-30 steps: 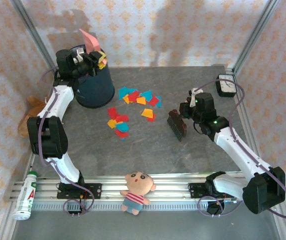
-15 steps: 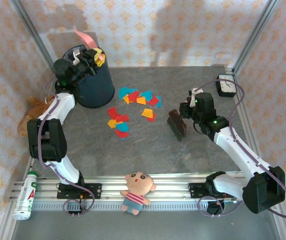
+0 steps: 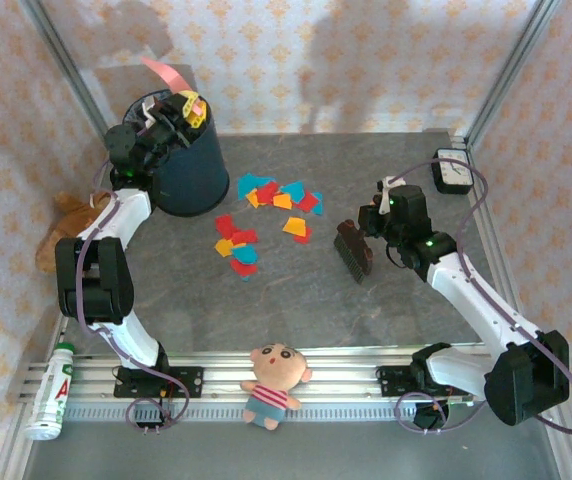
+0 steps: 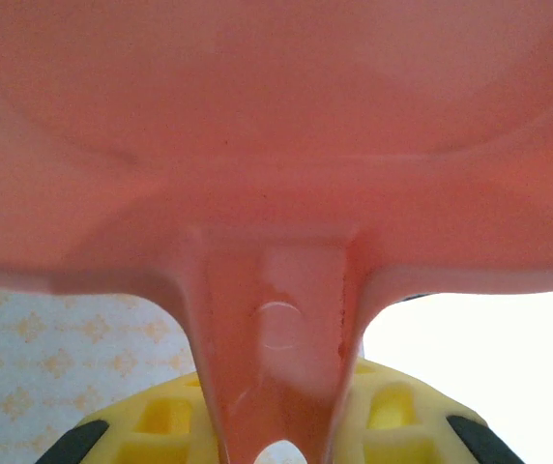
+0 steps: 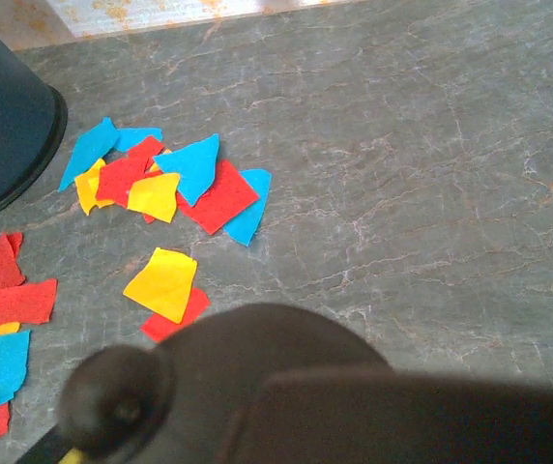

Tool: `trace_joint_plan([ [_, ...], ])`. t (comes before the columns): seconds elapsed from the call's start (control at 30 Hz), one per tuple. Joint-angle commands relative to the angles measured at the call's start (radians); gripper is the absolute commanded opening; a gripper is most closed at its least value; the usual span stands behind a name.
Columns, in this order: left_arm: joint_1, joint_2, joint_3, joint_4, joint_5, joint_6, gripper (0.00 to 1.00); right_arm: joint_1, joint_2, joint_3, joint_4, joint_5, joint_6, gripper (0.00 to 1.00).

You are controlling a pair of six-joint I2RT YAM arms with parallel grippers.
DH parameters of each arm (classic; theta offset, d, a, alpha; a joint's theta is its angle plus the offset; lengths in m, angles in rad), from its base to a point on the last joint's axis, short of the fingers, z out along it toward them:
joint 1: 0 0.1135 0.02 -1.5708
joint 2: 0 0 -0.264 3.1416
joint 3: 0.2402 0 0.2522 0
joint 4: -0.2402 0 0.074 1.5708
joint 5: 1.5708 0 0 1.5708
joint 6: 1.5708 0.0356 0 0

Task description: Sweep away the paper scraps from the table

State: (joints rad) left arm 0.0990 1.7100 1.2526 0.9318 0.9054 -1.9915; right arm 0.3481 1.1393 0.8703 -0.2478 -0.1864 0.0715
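paper scraps: red, blue, orange, yellow | desk: dark grey, mottled | dustpan: pink | bin: dark blue | brush: dark brown | wall: pale, orange floral print

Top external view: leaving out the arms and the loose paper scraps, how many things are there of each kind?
pink dustpan: 1
brush: 1
dark blue bin: 1
doll: 1
bottle: 1
small black device: 1
brown thing at the left edge, kind unclear: 1
Total: 7
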Motion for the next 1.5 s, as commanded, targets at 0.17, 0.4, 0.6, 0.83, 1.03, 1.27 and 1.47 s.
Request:
trace_joint_plan([
  [0.17, 0.005, -0.118, 0.020, -0.320, 0.085, 0.350, 0.00, 0.005, -0.030, 0.010, 0.071, 0.019, 0.063, 0.00],
  [0.4, -0.005, -0.205, 0.125, -0.915, 0.113, 0.863, 0.00, 0.004, -0.009, 0.021, 0.160, -0.053, 0.159, 0.00],
  [0.6, -0.025, -0.245, 0.281, -1.462, -0.028, 1.331, 0.00, 0.004, 0.071, 0.074, 0.221, -0.181, 0.287, 0.00],
  [0.83, -0.071, -0.275, 0.384, -1.852, -0.270, 1.691, 0.00, 0.056, 0.202, 0.152, 0.272, -0.263, 0.395, 0.00],
  [1.03, -0.093, -0.351, 0.324, -1.945, -0.383, 1.822, 0.00, 0.144, 0.338, 0.229, 0.337, -0.275, 0.442, 0.00],
  [1.27, -0.096, -0.415, 0.265, -1.999, -0.453, 1.893, 0.00, 0.223, 0.518, 0.364, 0.381, -0.283, 0.496, 0.00],
  [1.47, -0.097, -0.447, 0.235, -2.011, -0.462, 1.919, 0.00, 0.261, 0.659, 0.480, 0.384, -0.269, 0.534, 0.00],
])
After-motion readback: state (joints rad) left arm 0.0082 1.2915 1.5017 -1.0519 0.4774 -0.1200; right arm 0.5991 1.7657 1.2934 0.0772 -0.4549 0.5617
